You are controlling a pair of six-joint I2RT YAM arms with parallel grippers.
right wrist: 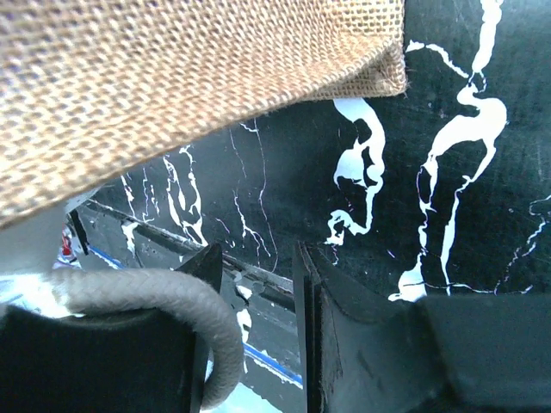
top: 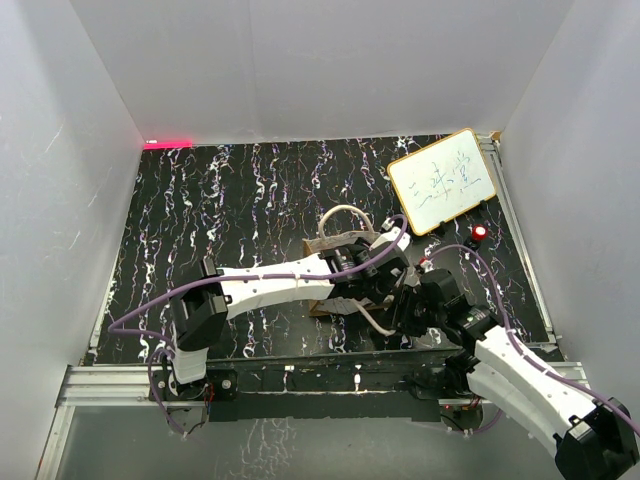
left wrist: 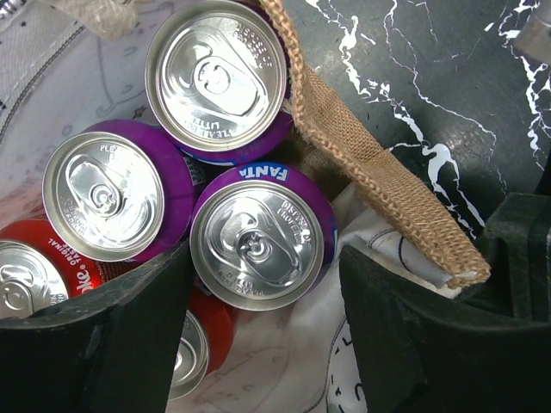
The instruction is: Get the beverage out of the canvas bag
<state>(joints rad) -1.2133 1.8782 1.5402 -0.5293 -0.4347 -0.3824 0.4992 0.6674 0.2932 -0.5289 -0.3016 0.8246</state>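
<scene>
Tan canvas bag (top: 328,252) stands near the middle of the black, white-veined surface (top: 230,200), w/ both arms bent in over it. From the left wrist cam the bag is open at the top & packed w/ upright cans. The Fanta can (left wrist: 258,241), purple-bodied, is nearest. Two more purple cans (left wrist: 215,73) crowd against it, & red cans (left wrist: 26,288) sit at lower left, one partly hidden under a finger. Here the left fingers (left wrist: 95,344) are spread wide, one each side of the Fanta can, tips by its rim; can't tell if the pads actually press it. Bag's woven rim runs diagonally past that can, pale lining showing below. Over on the other arm the right fingers (right wrist: 387,344) sit low outside the bag, beneath its woven wall, only narrowly apart. The cream handle (right wrist: 172,297) curls over the inner edge of one finger w/ a gap left to the other, so nothing is clamped. White board (top: 443,180) w/ yellow frame lies far right, apart from the bag, w/ a small red light (top: 479,233) just beside it.
</scene>
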